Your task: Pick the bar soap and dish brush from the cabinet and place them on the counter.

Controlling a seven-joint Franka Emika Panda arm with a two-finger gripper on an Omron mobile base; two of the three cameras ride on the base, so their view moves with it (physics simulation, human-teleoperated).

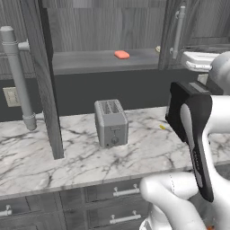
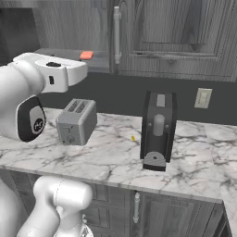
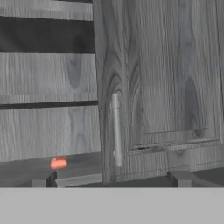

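One bar soap point(image 1: 121, 55) lies flat on the grey shelf point(image 1: 85, 60) of the cabinet point(image 3: 153, 78), toward the right part of the open bay and set back from the shelf's front edge, with bare shelf all around it. In the hand view it sits low at the left point(image 3: 59, 163), well to the left of the closed door's silver handle point(image 3: 116, 130). A tiny yellow speck point(image 1: 158, 49) rests on the shelf further right, by the door edge. The left door point(image 1: 45, 81) stands swung out over the counter point(image 1: 81, 157), its edge on to the left base camera. Below the shelf, a grey toaster point(image 1: 111, 123) stands on the marble, apart from the front rim, with clear worktop on both sides. Right of it, a dark coffee machine point(image 2: 158, 130) stands upright near the counter's front edge, and a small yellow bit point(image 2: 133, 138) lies between the two. The gripper point(image 3: 113, 180) hangs level with the shelf, facing the closed door; its two fingertips point(image 3: 180, 178) stand wide apart, with nothing between them.
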